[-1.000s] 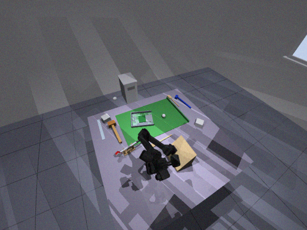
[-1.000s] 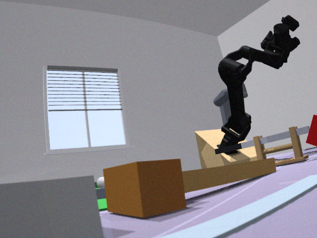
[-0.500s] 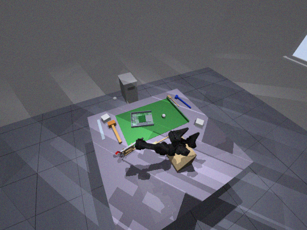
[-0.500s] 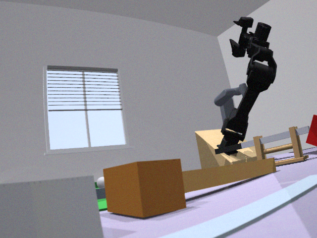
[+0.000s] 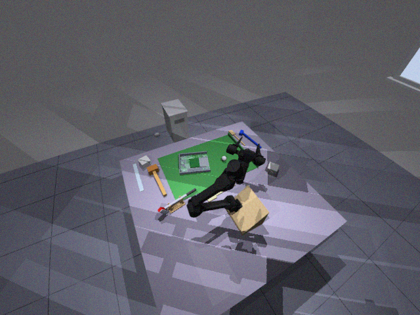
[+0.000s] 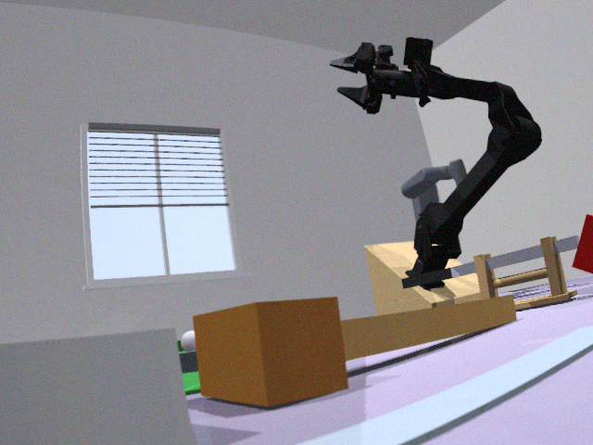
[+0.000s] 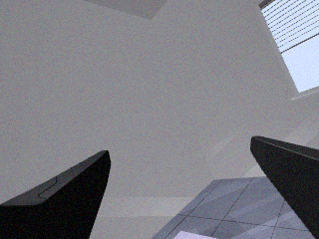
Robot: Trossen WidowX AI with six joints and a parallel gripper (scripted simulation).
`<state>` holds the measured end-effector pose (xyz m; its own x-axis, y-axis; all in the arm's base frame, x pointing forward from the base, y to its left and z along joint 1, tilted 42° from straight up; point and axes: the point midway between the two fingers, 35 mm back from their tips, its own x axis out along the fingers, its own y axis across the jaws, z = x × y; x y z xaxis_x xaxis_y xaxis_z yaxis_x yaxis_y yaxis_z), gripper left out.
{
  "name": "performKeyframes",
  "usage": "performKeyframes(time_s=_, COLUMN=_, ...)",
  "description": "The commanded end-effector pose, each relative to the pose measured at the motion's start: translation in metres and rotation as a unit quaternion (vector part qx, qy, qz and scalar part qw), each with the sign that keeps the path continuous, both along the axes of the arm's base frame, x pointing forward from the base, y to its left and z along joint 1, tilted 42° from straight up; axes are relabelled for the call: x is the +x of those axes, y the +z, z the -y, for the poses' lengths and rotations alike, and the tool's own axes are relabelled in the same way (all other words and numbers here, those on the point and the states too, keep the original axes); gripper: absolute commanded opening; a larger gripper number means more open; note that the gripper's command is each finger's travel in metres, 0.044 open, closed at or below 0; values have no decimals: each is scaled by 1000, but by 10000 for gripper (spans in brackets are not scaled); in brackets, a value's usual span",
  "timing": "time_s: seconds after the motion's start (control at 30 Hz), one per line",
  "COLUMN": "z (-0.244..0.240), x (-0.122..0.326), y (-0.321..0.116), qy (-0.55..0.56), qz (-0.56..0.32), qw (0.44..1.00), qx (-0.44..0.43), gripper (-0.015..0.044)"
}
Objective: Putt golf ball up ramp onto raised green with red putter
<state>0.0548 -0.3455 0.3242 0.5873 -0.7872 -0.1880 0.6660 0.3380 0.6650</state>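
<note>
The red putter's head (image 5: 161, 209) (image 6: 585, 247) is at one end of its grey shaft, which rests on a wooden stand (image 5: 176, 206) (image 6: 554, 268), with the dark grip at the other end. The white golf ball (image 5: 224, 158) (image 6: 188, 340) sits on the green mat (image 5: 176, 184) (image 6: 192, 383), to the right of the grey-walled frame (image 5: 180, 172) in the top view. A dark green square, apparently the raised green (image 5: 194, 163), is inside it. My gripper (image 5: 249, 142) (image 6: 334, 76) (image 7: 179, 149) is open and empty, high in the air, away from the putter.
An orange mallet (image 5: 153, 168) (image 6: 268, 354) and a light blue strip (image 5: 138, 178) (image 6: 460, 402) lie at the left. A tan wooden block (image 5: 249, 210) stands beside the arm's base. A blue mallet (image 5: 241, 132) lies at the far right, a pale cube (image 5: 273, 168) nearer.
</note>
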Motion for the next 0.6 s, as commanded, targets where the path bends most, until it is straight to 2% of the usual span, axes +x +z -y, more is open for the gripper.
performKeyframes(time_s=0.0, z=-15, x=60, y=-17, qy=118, qz=-70, qw=990, qx=-17, gripper=440)
performKeyframes(time_s=0.13, z=-44, x=119, y=-35, qy=245, qz=-135, qw=959, qx=-48, gripper=440)
performKeyframes(time_s=0.27, z=-86, x=170, y=-56, qy=375, qz=-190, qw=903, qx=-89, gripper=440)
performKeyframes(time_s=0.4, z=-140, x=211, y=-76, qy=504, qz=-230, qw=820, qx=-141, gripper=440)
performKeyframes(time_s=0.57, z=-218, x=242, y=-98, qy=650, qz=-249, qw=685, qx=-217, gripper=440)
